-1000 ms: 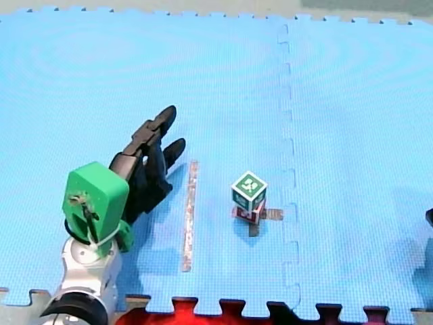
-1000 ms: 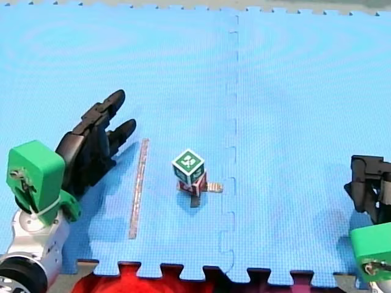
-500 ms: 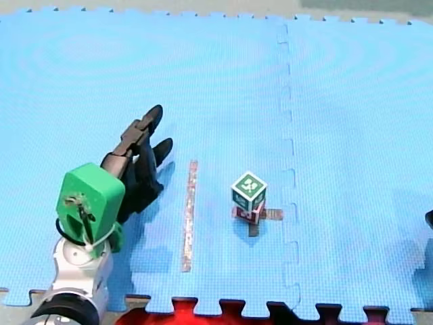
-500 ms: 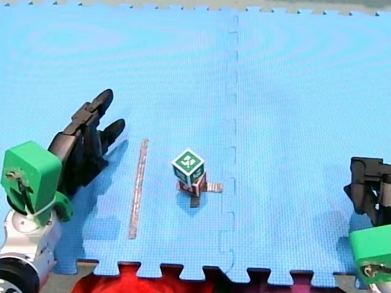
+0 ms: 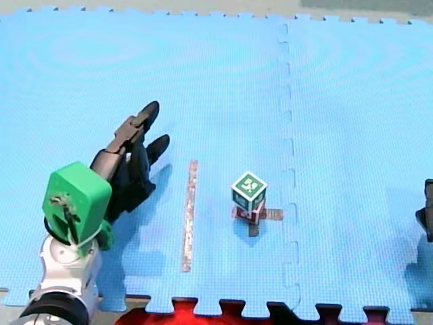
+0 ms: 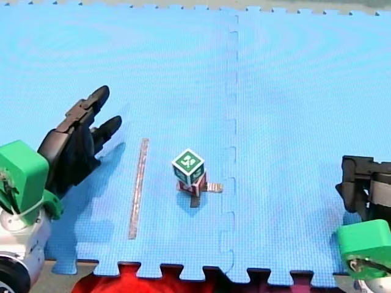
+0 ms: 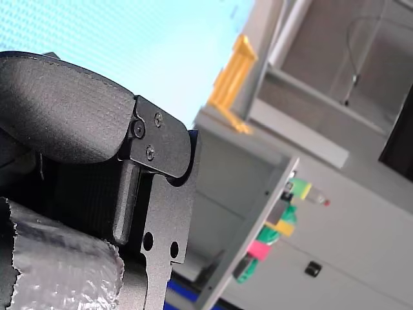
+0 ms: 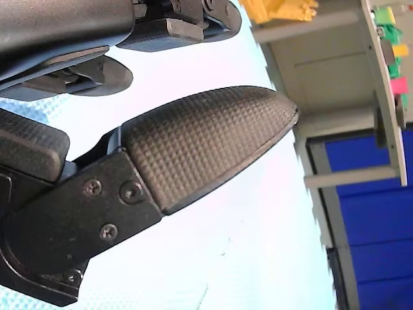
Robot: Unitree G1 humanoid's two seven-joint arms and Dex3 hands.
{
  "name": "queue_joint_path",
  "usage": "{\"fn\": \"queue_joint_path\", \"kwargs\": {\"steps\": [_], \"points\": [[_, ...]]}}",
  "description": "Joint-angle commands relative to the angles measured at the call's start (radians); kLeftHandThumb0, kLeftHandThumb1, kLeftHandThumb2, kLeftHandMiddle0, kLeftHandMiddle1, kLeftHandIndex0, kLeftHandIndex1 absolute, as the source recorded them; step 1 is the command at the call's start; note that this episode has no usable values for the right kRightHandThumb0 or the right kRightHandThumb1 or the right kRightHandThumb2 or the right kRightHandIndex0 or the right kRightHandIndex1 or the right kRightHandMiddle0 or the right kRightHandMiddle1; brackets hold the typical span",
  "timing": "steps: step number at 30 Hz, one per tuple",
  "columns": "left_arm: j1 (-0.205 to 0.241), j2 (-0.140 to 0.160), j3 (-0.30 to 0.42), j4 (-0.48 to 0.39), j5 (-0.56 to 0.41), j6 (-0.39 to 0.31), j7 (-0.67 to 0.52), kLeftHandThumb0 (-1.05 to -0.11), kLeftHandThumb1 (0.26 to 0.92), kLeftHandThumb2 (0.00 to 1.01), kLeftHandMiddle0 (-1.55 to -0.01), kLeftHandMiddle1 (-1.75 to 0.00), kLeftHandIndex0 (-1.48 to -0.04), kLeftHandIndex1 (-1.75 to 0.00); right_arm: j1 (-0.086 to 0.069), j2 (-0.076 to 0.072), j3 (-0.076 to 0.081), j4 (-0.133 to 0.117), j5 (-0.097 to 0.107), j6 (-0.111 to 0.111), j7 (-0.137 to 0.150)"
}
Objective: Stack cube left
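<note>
Green cube (image 5: 249,189) sitting atop red cube (image 5: 252,214), mid blue foam mat (image 5: 338,101), my left hand (image 5: 132,159) released and empty, left of the stack beyond a tape strip (image 5: 189,215), my right hand (image 6: 361,183) at the mat's right edge, its grip I cannot tell.

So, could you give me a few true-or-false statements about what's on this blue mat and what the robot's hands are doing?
1. The green cube with the white pattern sits on top of the red cube. True.
2. The robot's left hand grips the green cube. False: it holds nothing and is over the blue foam mat, well apart from the cubes.
3. A long grey tape strip lies between the left hand and the stack. True.
4. The stack stands to the right of the jigsaw seam between mat tiles. False: it stands left of the seam.
5. The right hand is near the mat's right edge, away from the cubes. True.
</note>
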Motion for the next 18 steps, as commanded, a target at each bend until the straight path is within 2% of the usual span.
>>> {"fn": "queue_joint_path", "kwargs": {"steps": [1,14,18], "points": [[0.006,0.008,0.005,-0.004,-0.008,-0.010,-0.012,-1.048,0.921,0.95,-0.32,0.00,-0.15,-0.01,-0.001,-0.001,0.003,0.002,-0.002,0.004,-0.006],[0.003,0.014,0.019,-0.007,-0.027,-0.006,-0.051,-1.048,0.921,0.94,-0.31,0.00,-0.17,-0.01,-0.007,0.001,0.005,0.016,0.009,0.003,0.002],[0.001,0.018,0.019,-0.007,-0.027,-0.002,-0.057,-1.048,0.921,0.93,-0.31,0.00,-0.17,-0.01,-0.017,0.002,0.006,0.023,0.008,0.010,0.001]]}}
